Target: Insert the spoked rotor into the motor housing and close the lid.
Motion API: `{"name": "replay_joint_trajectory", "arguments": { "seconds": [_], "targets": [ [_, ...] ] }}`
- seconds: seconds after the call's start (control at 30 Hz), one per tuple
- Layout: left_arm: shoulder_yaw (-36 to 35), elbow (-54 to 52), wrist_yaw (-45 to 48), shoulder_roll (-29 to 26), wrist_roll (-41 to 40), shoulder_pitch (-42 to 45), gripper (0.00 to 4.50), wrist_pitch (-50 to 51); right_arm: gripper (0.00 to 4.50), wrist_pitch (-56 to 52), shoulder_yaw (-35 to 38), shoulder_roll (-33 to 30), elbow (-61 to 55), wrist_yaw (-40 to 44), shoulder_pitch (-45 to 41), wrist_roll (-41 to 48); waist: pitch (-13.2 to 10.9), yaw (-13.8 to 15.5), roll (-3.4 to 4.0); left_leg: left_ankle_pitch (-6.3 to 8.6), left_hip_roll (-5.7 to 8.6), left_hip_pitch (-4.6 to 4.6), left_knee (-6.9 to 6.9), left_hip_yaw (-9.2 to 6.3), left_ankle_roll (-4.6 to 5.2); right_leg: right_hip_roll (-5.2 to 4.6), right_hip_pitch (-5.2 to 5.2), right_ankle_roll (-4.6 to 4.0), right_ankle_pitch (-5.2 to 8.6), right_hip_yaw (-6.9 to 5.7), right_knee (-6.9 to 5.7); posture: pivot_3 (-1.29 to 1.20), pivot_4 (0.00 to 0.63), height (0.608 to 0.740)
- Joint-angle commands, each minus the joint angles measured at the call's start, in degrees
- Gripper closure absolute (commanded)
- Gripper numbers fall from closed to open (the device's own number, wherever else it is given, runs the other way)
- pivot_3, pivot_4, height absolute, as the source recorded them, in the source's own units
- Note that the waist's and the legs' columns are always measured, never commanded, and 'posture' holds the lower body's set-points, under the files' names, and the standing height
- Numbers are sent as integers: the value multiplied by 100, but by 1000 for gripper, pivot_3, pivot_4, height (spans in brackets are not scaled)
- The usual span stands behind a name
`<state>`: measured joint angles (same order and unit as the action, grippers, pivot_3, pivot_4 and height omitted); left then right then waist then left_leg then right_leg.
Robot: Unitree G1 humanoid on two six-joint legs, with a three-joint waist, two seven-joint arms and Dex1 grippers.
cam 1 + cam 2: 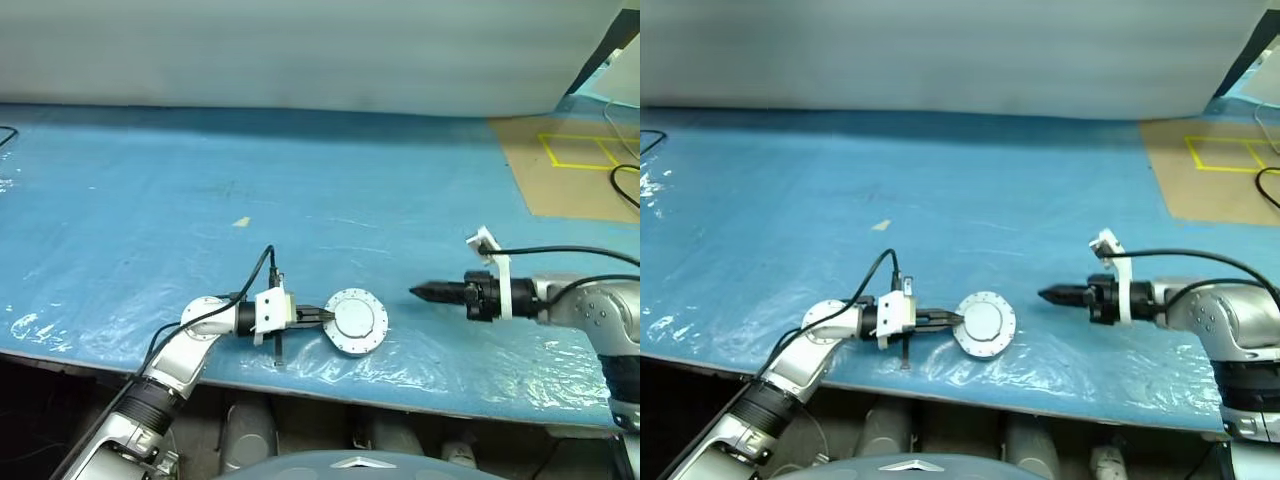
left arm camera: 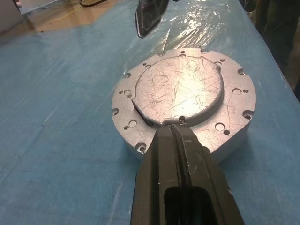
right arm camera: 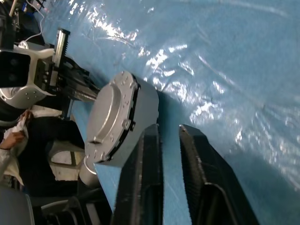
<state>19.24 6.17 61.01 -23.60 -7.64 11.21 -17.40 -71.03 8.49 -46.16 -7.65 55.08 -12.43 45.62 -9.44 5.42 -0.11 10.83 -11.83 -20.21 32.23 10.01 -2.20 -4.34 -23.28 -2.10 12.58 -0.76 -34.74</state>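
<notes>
We see a round silver disc, the closed motor housing [image 1: 357,321], lying flat on the blue plastic-covered table [image 1: 300,200], close to the table's near edge and roughly midway along it; its top face is the lid [image 2: 180,89], a raised, scratched metal circle seated inside a flange ringed with small holes; the spoked rotor we cannot see, so we cannot tell where it sits.

The left gripper [image 1: 322,315] reaches in level from the left side of that near edge, its two black fingers [image 2: 180,154] pressed together with no gap; the tips lie against the rim of the lid, and we see nothing pinched between them.

The right gripper [image 1: 422,292] hangs over the table to the right of the housing, apart from it, pointing toward it; in its wrist view the two fingers [image 3: 199,159] stand a narrow slot apart, with only blue sheet between them, so it has hold of nothing.

A brown board with yellow tape lines [image 1: 580,165] lies at the far right corner; a black cable [image 1: 625,190] crosses it.
</notes>
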Motion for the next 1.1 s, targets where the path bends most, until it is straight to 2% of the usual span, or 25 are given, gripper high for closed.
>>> {"name": "replay_joint_trajectory", "arguments": {
  "seconds": [0.03,0.1,0.17,0.3,0.4,0.53,0.73,1.1],
  "targets": [
    [42,-47,2,-52,24,-107,4500,63,2590,-287,465,210,-70,-142,15,480,3,2,4,1,0,4,1,0,2,1,1,1,0,0,-3,0,150,740],
    [37,-40,-1,-56,31,-110,4500,63,1997,-493,418,204,-184,-163,222,579,4,19,6,3,-1,8,1,0,6,2,2,6,3,-2,-6,0,150,740],
    [35,-19,-10,-52,48,-107,4500,50,1997,-692,392,228,-317,-180,408,743,3,50,6,3,-2,6,1,-1,6,2,6,40,24,-4,-3,0,150,740],
    [35,0,-44,-34,77,-102,4500,29,1997,-931,564,476,-610,-375,544,1118,4,32,6,2,1,-2,-1,-1,3,-2,4,14,8,-1,6,0,150,740],
    [39,-41,-55,-35,63,-128,4500,41,1416,-706,692,664,-525,-638,600,1017,5,29,7,2,-1,-1,-5,-1,2,-1,1,17,10,-3,5,0,150,740],
    [45,-49,-63,-44,74,-154,4500,31,143,-759,803,722,-421,-770,597,1116,4,24,7,1,0,-1,-5,-1,0,-2,1,52,31,-3,5,0,150,740],
    [58,-59,-87,-33,81,-171,4500,21,67,-821,830,818,-467,-908,645,1276,5,24,7,1,0,-1,-11,-1,0,-2,0,56,34,-3,6,0,150,740],
    [116,-151,-139,-17,96,-248,4500,54,67,-267,191,508,-476,-794,1029,726,4,22,7,2,4,-3,-15,-1,0,-7,1,62,37,-2,13,0,150,740]
  ]
}}
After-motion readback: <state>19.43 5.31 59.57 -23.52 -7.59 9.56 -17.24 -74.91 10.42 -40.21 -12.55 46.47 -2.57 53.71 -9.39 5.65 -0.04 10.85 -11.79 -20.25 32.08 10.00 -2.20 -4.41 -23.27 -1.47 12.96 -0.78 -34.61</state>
